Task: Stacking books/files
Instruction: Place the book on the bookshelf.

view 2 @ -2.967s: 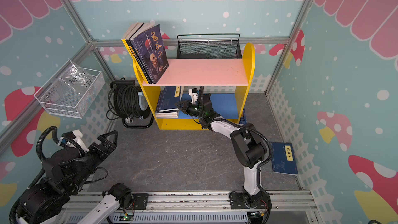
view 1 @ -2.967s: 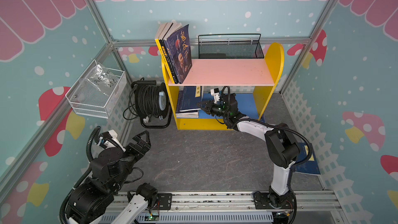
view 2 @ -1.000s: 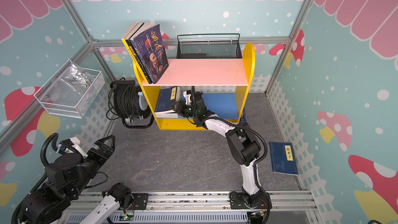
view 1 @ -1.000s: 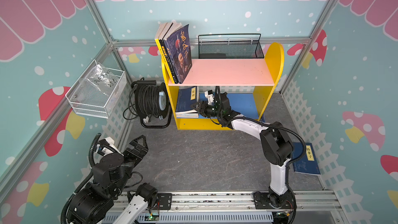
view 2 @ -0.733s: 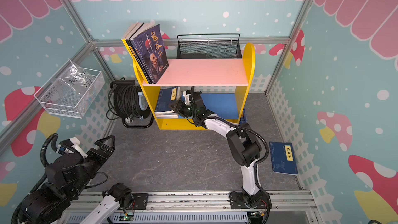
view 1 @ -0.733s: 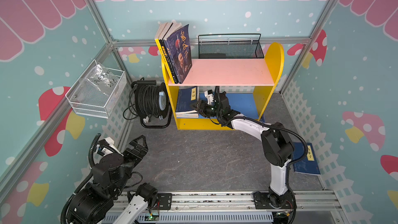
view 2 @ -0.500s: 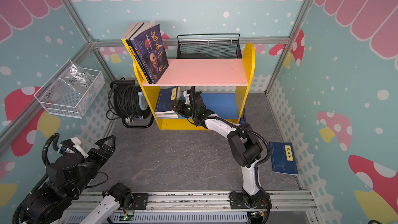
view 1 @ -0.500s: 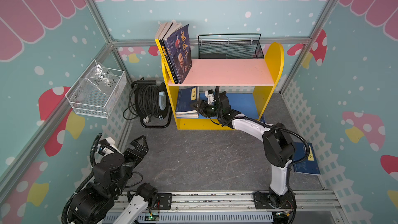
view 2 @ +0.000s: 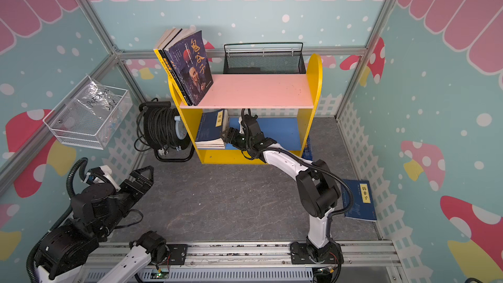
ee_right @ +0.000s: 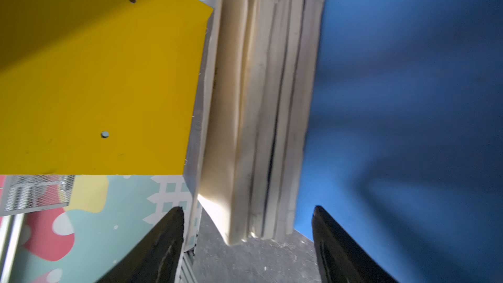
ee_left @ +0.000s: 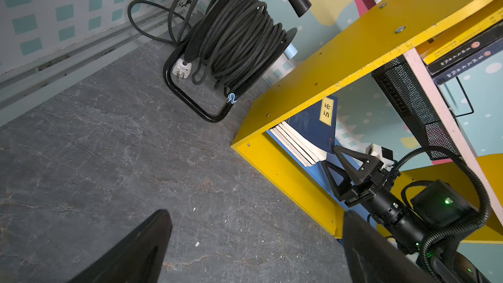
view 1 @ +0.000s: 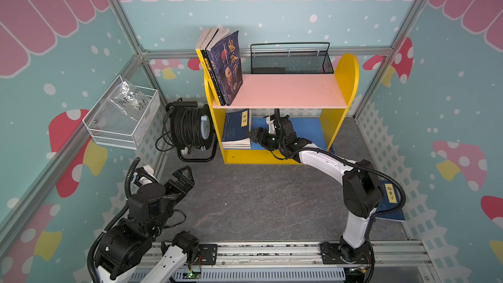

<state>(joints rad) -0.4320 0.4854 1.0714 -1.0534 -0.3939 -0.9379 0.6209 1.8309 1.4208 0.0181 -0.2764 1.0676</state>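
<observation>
Far left, on the wall: wire basket (view 1: 122, 121), white, with a clear bag inside. Lower down, above the grey floor (view 1: 245, 200): left gripper (view 1: 186, 177), fingers spread wide, holding nothing, touching nothing. Next, just left of the yellow shelf unit (view 1: 239, 156): cable reel (view 1: 187, 129), black.

On the pink top board, at its left end: upright books (view 1: 224, 72), three, standing on end. Long axis up and down, spines toward the front. Purple portrait cover facing right, with black and yellow behind it.

Below, at the left end of the blue lower board, against the yellow side panel: stack of navy books (view 1: 236, 129), lying flat. Long axis front to back, page edges toward the front, yellow title label near the back right corner of the top cover.

Just beside the stack's front right corner: right gripper (view 1: 252, 136), pointing left at the page edges. Fingertips (ee_right: 174, 221) well apart, gripping nothing; contact with the stack impossible to tell.

On the back wall, behind the shelf unit: mesh tray (view 1: 291, 59), black.

Far right, flat on the floor by the wall: navy book (view 2: 360, 200), long axis roughly front to back, label toward the back right.
</observation>
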